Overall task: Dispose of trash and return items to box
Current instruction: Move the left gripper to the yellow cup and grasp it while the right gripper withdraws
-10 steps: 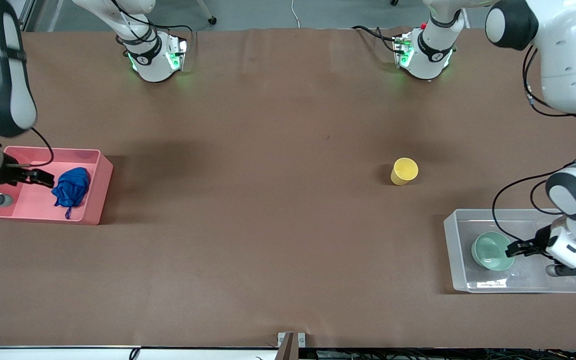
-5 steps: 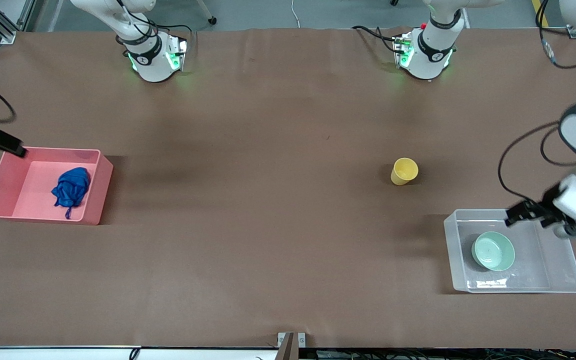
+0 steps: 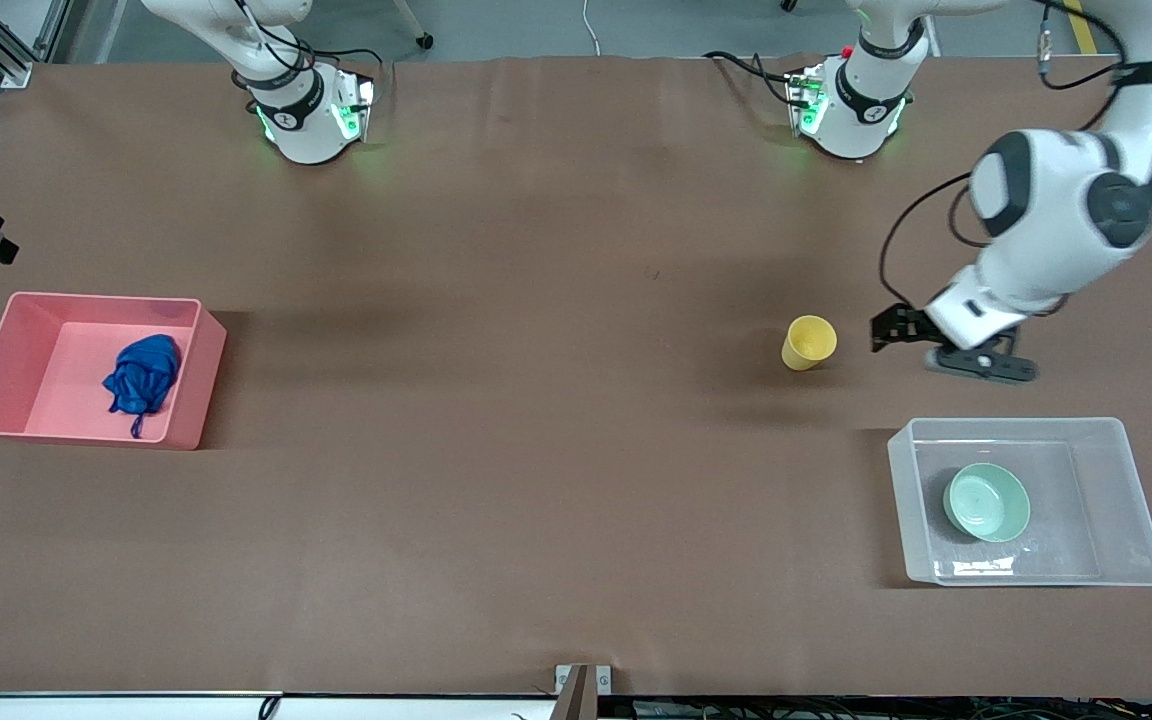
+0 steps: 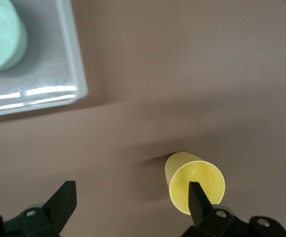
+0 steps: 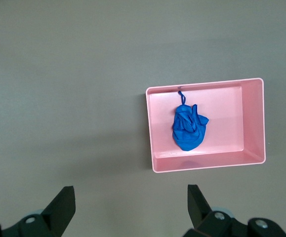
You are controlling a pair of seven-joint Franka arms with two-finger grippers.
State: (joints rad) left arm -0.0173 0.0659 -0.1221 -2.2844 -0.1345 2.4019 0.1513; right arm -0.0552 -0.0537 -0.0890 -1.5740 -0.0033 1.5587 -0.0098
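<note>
Over by the yellow cup [image 3: 809, 342] is where the action is: it sits upright on the bare counter [image 3: 536, 450], the one item not yet put away, and the left gripper [image 3: 894, 328] hangs just beside it on the side toward the left arm's end, fingers [image 4: 63, 200] spread wide and holding nothing, so my guess is it's lining up for a grab. That arm comes down from its base in a bent elbow with the wrist tipped low toward the cup. The mint-green bowl [image 3: 986, 502] already lies in the clear box [image 3: 1131, 470], which is nearer the front camera than the cup, so that part looks done. The blue cloth wad [image 3: 143, 374] sits in the pink bin [image 3: 206, 370], well apart from the cup toward the right arm's end, so the trash looks handled too. The right gripper [image 5: 128, 210] waits high above the counter near the bin, fingers wide and empty.
</note>
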